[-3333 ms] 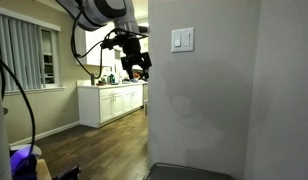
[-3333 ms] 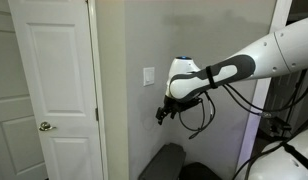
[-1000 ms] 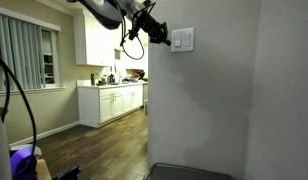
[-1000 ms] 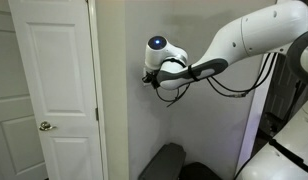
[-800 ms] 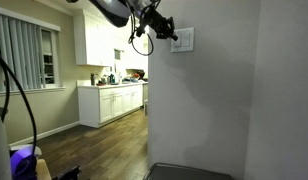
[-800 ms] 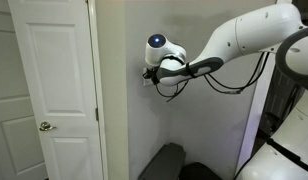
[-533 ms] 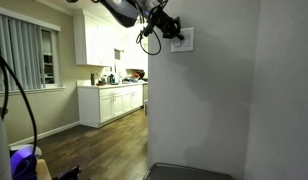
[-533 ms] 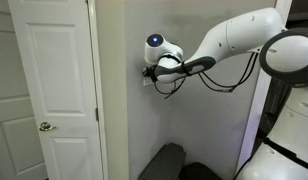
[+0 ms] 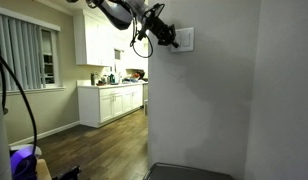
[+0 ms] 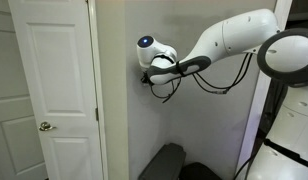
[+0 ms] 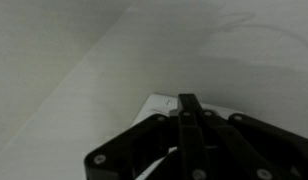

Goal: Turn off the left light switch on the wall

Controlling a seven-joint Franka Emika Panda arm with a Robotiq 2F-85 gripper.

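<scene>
The white switch plate [image 9: 184, 39] sits high on the grey wall [image 9: 204, 105]. My gripper [image 9: 175, 42] is shut, its fingertips against the plate's left side, where they cover the left light switch. In an exterior view the gripper [image 10: 147, 80] presses at the wall [image 10: 184, 130] and hides the plate entirely. In the wrist view the closed fingers [image 11: 187, 108] point at a corner of the plate [image 11: 158, 102]; the rocker's position cannot be made out.
A white door [image 10: 54, 80] with a knob [image 10: 41, 126] stands just beside the wall section. Kitchen cabinets [image 9: 112, 103] and a blinded window [image 9: 24, 55] lie beyond. A dark object [image 10: 164, 160] sits below on the floor. Cables [image 10: 209, 82] hang under the arm.
The gripper rose from below the plate up to it. In the last half second the wrist shifted slightly sideways along the wall, fingers staying shut at the plate.
</scene>
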